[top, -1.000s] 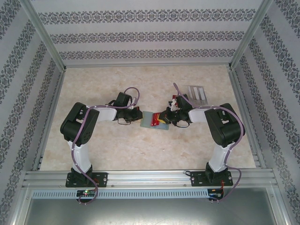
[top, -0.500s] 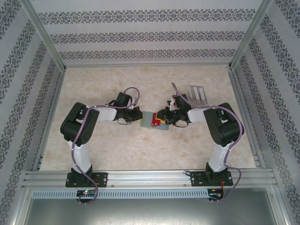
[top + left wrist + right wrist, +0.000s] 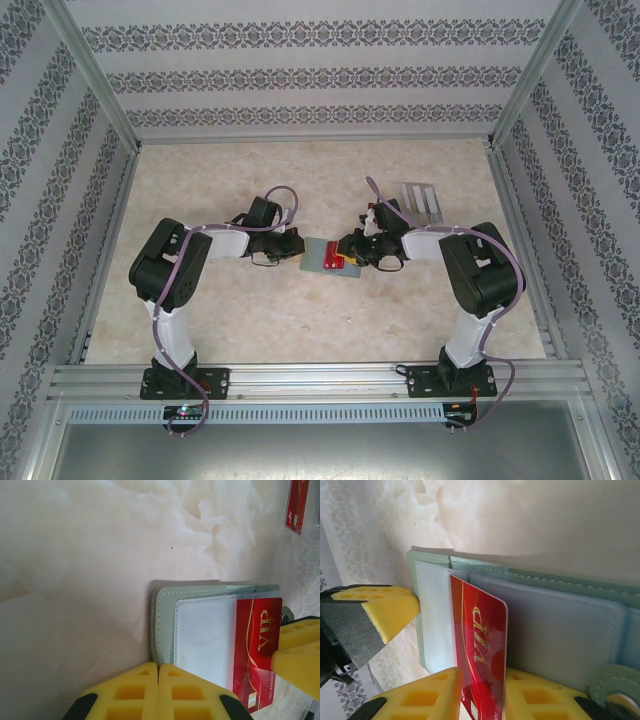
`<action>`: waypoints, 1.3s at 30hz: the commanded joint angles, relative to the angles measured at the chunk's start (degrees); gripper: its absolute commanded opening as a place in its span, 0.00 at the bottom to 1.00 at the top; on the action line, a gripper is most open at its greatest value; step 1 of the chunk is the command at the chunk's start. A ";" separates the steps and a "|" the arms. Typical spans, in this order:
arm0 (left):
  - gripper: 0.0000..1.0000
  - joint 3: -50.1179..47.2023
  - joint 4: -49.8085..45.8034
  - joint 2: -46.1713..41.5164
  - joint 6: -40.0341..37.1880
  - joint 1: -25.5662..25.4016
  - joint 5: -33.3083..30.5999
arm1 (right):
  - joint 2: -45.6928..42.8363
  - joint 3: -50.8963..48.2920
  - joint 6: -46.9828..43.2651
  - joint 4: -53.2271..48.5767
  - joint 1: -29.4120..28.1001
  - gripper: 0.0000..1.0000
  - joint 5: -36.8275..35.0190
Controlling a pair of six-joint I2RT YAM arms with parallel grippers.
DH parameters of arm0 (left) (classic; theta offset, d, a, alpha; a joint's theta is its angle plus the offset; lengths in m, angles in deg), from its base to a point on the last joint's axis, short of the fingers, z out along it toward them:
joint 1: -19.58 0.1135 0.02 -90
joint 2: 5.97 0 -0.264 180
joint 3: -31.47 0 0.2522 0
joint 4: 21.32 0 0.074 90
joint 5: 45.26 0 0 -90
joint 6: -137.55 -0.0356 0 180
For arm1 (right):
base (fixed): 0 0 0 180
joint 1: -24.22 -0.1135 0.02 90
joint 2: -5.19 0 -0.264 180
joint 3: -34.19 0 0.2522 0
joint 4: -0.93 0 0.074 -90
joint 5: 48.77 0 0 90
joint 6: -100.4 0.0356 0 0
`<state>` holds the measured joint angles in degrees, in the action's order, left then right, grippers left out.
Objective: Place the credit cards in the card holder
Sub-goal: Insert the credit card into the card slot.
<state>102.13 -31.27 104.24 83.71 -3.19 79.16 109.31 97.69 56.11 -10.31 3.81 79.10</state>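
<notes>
The grey-green card holder (image 3: 165, 625) lies open on the table between both arms, also seen as the card holder (image 3: 318, 254). My left gripper (image 3: 158, 672) is shut on its near edge. My right gripper (image 3: 480, 682) is part open around a red VIP credit card (image 3: 480, 640). The card's leading edge sits at the white pocket (image 3: 205, 630) of the holder (image 3: 560, 625). From above, the right gripper (image 3: 350, 255) meets the red card (image 3: 333, 258) opposite the left gripper (image 3: 297, 248). Another red credit card (image 3: 296, 505) lies flat on the table further off.
A clear slotted stand (image 3: 417, 200) stands behind the right arm. The holder's snap tab (image 3: 615, 692) pokes out beside my right finger. Patterned walls and metal rails enclose the marble-look table (image 3: 220, 180).
My right gripper has shifted slightly left while the red card stayed about where it was on the holder. The left arm has stayed still.
</notes>
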 commanded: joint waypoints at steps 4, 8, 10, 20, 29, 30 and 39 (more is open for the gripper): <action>0.00 -0.43 -4.40 3.08 -1.10 -0.44 -2.17 | -0.58 -0.38 -2.65 -8.39 0.67 0.28 -7.01; 0.00 -0.47 -4.43 3.13 -1.09 -0.45 -2.22 | -1.17 -0.51 -3.26 -9.48 1.06 0.29 -7.63; 0.00 -0.47 -4.39 3.14 -1.14 -0.51 -2.20 | -1.28 -0.54 -3.53 -9.70 1.14 0.30 -7.65; 0.00 -0.44 -4.37 3.18 -1.10 -0.51 -2.15 | -0.23 -0.17 -3.61 -8.88 1.07 0.04 -6.13; 0.00 -0.39 -4.61 3.22 -1.23 -0.44 -2.24 | 1.97 2.07 -3.88 -8.74 0.07 0.00 -4.78; 0.00 -0.32 -4.60 3.17 -1.19 -0.44 -2.20 | 2.16 2.43 -3.75 -8.77 -0.12 0.00 -4.68; 0.00 -0.35 -4.67 3.19 -1.23 -0.47 -2.18 | 3.11 3.34 -2.59 -7.67 -1.56 0.00 -3.87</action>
<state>102.18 -31.27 104.28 83.71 -3.21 79.25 110.40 100.62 53.51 -16.69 3.16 76.50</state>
